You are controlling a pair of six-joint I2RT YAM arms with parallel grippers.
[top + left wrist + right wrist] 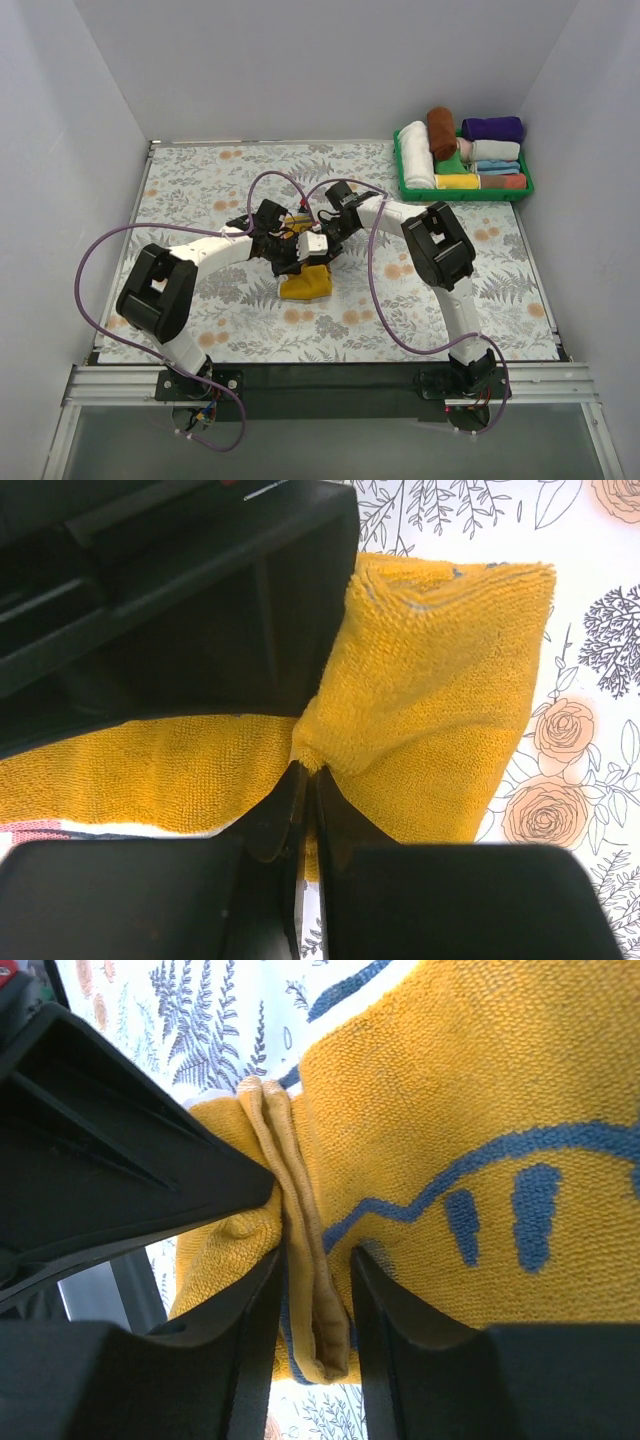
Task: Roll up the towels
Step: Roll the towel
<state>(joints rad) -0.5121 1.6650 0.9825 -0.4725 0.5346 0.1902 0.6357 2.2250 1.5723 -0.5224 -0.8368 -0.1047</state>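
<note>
Floral table (200, 180) bears yellow towel (306, 284); white walls (320, 70).

My desk (480, 300), covered in a white sheet printed with grey ferns and orange flowers, carries a mustard-yellow terry towel with blue-grey markings (307, 284) near its middle. A green plastic tray (470, 194) sits at its far right corner.

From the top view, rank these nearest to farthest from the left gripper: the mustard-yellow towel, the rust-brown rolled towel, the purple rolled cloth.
1. mustard-yellow towel, pinched in the left gripper, mid-table.
2. rust-brown rolled towel, in the green plastic tray at the table's far right corner, toward the tray's left.
3. purple rolled cloth, at the tray's back right.
</note>
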